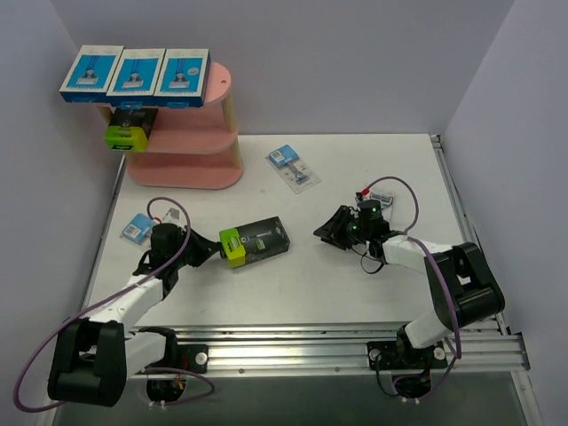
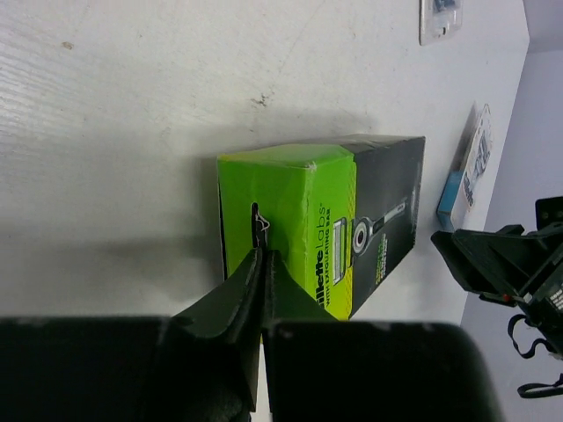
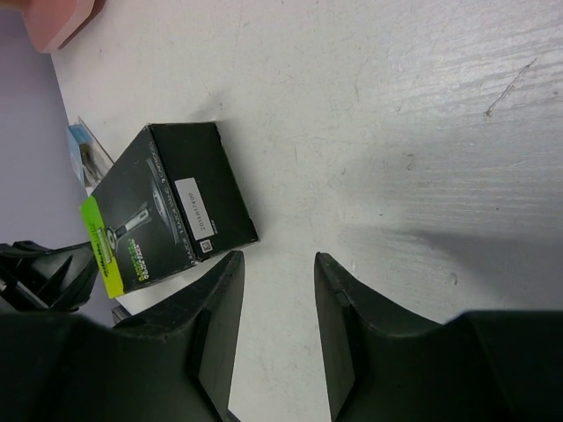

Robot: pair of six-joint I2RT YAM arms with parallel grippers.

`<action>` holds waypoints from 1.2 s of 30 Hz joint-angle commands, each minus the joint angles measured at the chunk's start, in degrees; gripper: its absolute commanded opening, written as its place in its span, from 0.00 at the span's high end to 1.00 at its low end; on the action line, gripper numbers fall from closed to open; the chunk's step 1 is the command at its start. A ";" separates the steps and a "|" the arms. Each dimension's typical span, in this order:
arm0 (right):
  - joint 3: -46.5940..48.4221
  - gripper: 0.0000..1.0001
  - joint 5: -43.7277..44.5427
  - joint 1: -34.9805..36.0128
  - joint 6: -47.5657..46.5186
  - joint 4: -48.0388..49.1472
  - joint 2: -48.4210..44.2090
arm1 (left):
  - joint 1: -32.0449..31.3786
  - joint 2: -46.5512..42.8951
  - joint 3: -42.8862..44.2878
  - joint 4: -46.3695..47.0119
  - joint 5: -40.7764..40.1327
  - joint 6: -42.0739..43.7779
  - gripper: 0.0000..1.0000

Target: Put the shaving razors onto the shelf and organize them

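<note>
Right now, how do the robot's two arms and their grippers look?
Both the left arm and the right arm have white links with black joint housings. A purple cable runs along each. The left gripper and right gripper have dark, wedge-shaped fingers.

The left arm (image 1: 133,288) is lying low and pointing right, its left gripper (image 2: 261,264) pressing its jaws together. The right arm (image 1: 417,253) is pointing left, also low, its right gripper (image 3: 277,264) holding its jaws apart, empty.
</note>
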 commanded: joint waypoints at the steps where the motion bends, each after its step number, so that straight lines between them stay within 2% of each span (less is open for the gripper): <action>1: -0.92 0.66 -0.81 -0.46 -0.01 1.10 -2.95 | -0.45 -6.70 5.83 -6.97 -1.38 4.29 0.98; 6: -1.89 0.66 -1.16 -0.46 0.78 1.98 -3.83 | -0.80 -9.35 13.47 -20.14 -3.40 12.63 0.98; 15: -3.21 0.66 -1.16 -0.02 1.40 3.13 -5.41 | -0.98 -7.07 27.98 -34.39 -2.00 21.08 0.98; 24: -4.53 0.65 -1.43 0.41 1.92 5.06 -4.98 | -2.91 -1.88 37.47 -40.29 -1.47 26.18 0.98; 36: -5.14 0.65 -2.13 0.59 2.10 6.29 -3.92 | -7.13 3.13 45.91 -44.07 -2.61 27.59 0.98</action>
